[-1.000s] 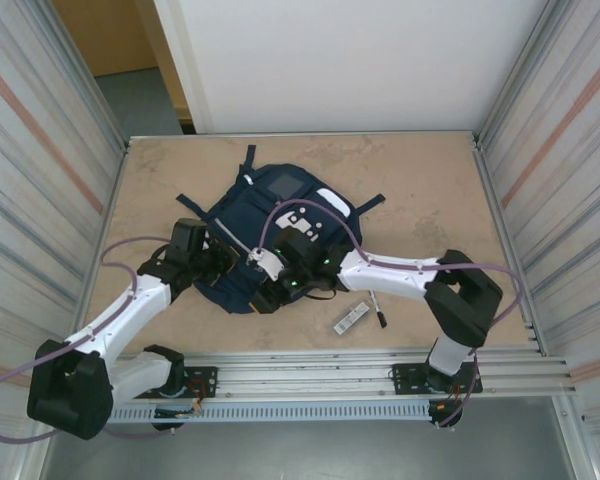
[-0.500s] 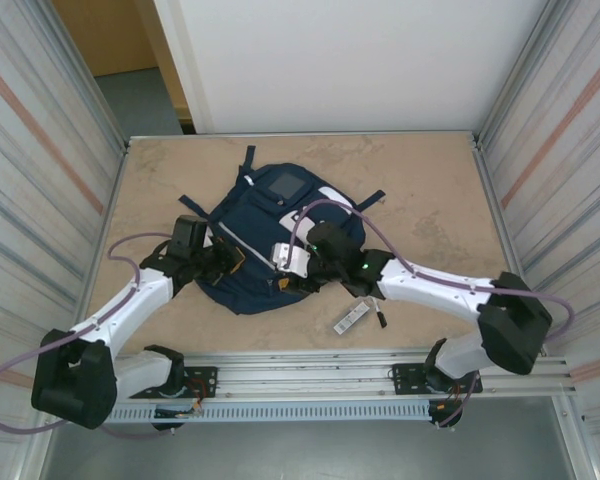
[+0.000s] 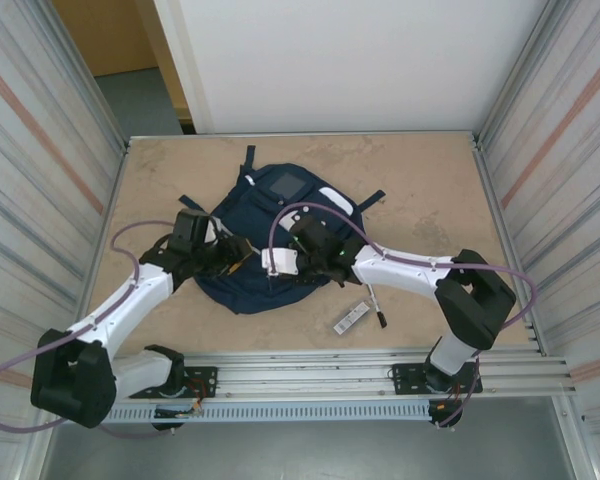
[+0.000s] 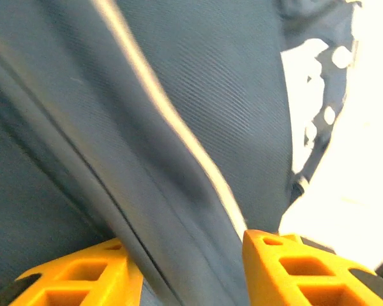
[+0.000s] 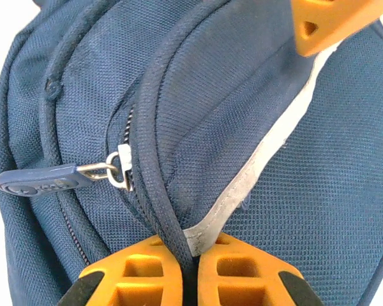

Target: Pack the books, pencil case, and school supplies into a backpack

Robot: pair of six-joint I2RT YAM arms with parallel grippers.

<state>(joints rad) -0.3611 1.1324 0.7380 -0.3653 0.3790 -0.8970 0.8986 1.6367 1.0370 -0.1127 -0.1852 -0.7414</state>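
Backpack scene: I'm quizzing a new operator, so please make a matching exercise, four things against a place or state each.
Things:
1. right end effector
2. left end effector
3. zipper pull
4. white-and-black bar

Places or states:
A. lies on the table, right of the backpack
B. jaws apart, fabric between them
C. navy tab on a metal ring
D. shut on a backpack seam

Pairs: 1-D, 2-B, 3-C, 4-A.
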